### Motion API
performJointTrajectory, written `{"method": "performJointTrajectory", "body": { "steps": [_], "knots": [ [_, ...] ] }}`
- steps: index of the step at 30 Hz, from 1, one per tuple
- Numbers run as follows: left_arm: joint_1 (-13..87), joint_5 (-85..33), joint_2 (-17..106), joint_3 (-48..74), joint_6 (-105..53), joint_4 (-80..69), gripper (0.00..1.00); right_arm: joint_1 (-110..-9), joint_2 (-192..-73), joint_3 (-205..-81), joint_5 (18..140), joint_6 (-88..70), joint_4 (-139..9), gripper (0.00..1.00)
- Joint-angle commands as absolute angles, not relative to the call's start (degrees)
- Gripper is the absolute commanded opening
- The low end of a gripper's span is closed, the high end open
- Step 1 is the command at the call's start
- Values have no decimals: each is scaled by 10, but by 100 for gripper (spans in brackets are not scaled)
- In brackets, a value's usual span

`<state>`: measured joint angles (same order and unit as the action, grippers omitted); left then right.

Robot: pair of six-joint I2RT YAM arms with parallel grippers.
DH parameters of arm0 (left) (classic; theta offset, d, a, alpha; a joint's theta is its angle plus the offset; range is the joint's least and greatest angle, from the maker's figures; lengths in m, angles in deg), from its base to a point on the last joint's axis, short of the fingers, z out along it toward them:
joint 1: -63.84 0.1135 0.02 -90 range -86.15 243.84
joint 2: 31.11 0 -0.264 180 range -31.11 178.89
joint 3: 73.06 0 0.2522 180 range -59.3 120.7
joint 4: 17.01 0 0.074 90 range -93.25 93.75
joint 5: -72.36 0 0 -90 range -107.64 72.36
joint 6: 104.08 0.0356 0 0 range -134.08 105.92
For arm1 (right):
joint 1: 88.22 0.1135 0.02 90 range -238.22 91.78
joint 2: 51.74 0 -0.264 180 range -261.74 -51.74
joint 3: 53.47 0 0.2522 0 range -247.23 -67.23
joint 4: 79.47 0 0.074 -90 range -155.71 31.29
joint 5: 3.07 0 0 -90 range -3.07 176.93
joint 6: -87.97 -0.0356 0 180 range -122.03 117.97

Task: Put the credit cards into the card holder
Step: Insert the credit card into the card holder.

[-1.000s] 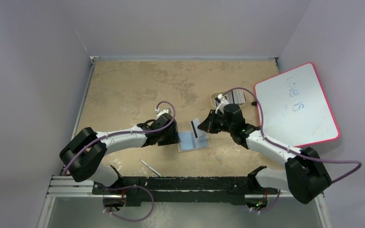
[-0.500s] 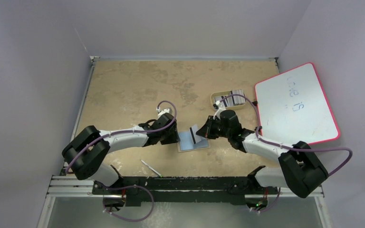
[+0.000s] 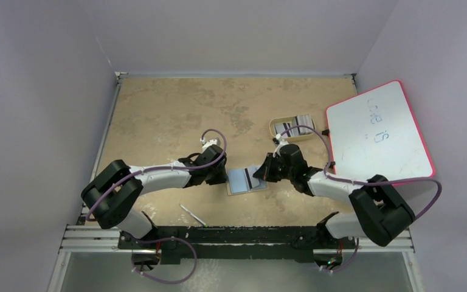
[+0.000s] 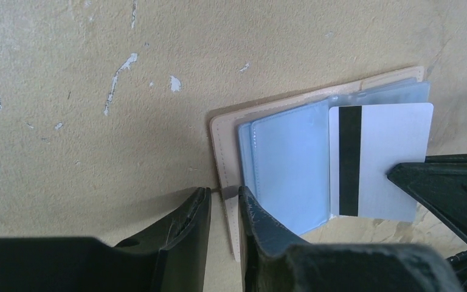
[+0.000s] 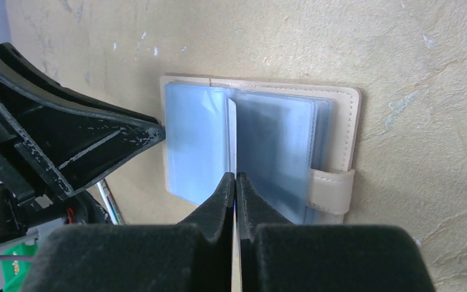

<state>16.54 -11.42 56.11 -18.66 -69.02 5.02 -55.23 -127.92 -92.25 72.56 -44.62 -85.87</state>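
Note:
The card holder (image 3: 238, 181) lies open on the table, tan cover down and blue pockets up. It also shows in the left wrist view (image 4: 286, 164) and the right wrist view (image 5: 340, 121). My left gripper (image 3: 224, 176) (image 4: 224, 193) is closing on the holder's tan left edge. My right gripper (image 3: 261, 174) (image 5: 236, 177) is shut on a credit card (image 4: 380, 158) with a dark stripe. It holds the card edge-on (image 5: 231, 137) with its front edge between the blue pocket leaves. More credit cards (image 3: 301, 121) lie in the beige tray.
The beige oval tray (image 3: 276, 129) stands behind the right arm. A pink-edged whiteboard (image 3: 380, 134) leans at the right. A thin pen-like stick (image 3: 193, 215) lies near the front edge, left of the holder.
My right gripper has come down with the card, from tilted above the holder to low over its pockets. The left gripper has stayed on the holder's edge.

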Motion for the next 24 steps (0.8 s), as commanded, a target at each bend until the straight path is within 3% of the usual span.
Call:
{"method": "performJointTrajectory", "body": {
  "steps": [1,14,24],
  "knots": [
    [166,-106,575,-187,-692,60,22,-551,-1293,-915,737,-445,-891,0],
    [166,-108,584,-191,-690,54,10,-550,-1342,-881,672,-491,-1011,0],
    [167,-95,586,-185,-686,67,8,-551,-1372,-870,648,-510,-1061,0]
  ]
}}
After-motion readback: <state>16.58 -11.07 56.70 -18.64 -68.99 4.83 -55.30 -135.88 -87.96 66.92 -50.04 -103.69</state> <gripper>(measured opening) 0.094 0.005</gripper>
